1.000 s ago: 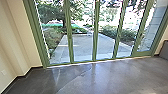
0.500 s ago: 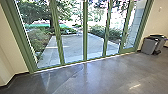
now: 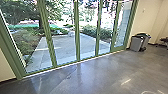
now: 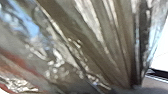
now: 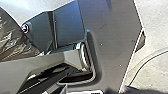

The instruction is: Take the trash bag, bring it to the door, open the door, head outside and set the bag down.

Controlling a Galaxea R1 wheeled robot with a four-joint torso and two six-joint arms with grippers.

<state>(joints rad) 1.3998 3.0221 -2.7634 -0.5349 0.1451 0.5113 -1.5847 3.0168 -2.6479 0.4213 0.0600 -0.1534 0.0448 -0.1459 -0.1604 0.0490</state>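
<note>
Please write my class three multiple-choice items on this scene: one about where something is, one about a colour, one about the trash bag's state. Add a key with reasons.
1. In the head view, where are the grey bins?
A. Outside on the paving
B. Indoors, left of the window frame
C. Indoors, by the window frame's right end

2. What colour is the window frame?
A. Green
B. Red
C. White

3. How does the plastic of the trash bag look in the left wrist view?
A. Rolled into a tube
B. Creased, with long folds
C. Smooth and flat

Key:
1. C: they stand on the indoor floor, just past the frame's right side.
2. A: its uprights and bottom rail are all green.
3. B: long folds draw together, with shiny wrinkles beside them.
</note>
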